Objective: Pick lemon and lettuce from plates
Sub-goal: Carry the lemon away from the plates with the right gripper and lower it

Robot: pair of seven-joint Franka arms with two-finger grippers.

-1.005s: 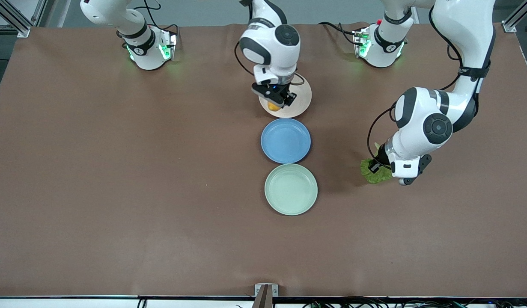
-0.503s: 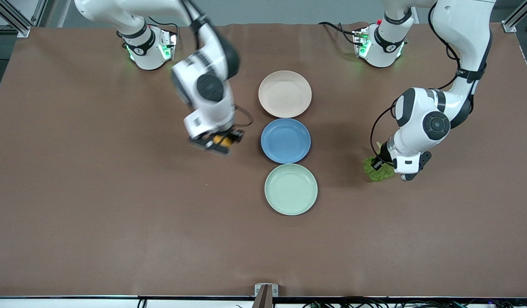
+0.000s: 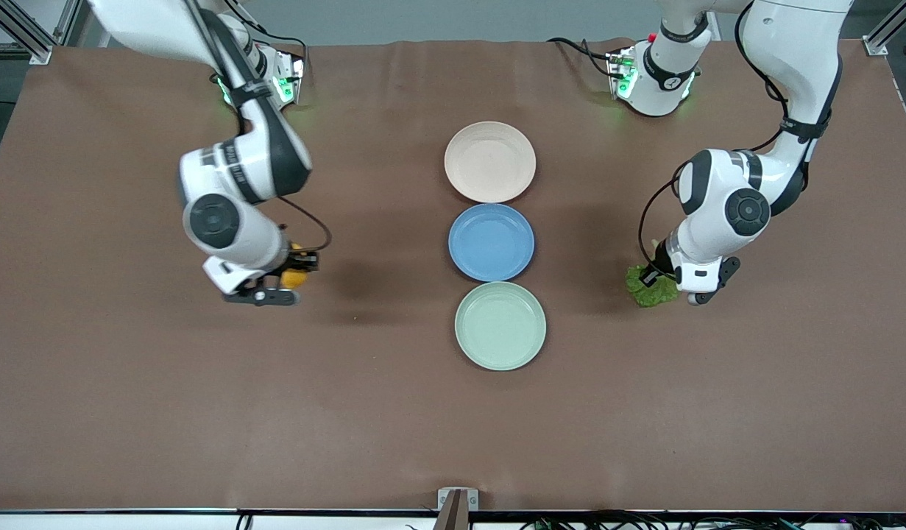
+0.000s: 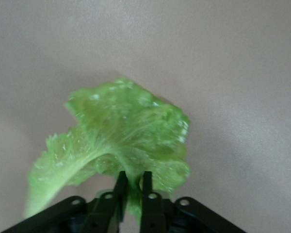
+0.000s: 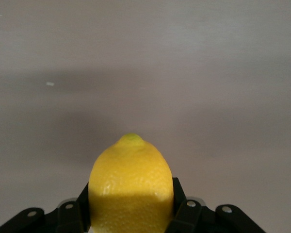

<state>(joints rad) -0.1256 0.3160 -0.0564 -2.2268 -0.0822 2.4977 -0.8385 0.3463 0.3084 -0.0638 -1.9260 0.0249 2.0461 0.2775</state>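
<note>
While three plates line it, brown table stretches bare.

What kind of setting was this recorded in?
Probably a robotics lab bench, not a kitchen: two arms bolted to a brown-covered table, aluminium framing at its corners, cables along the edge, and three bare plates set in a row.

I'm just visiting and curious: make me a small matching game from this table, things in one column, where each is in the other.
1. lemon
2. lettuce
3. blue plate
4. green plate

a. between the two other plates
b. in the right gripper
c. nearest the front camera
d. in the left gripper

Pairs: 1-b, 2-d, 3-a, 4-c
</note>
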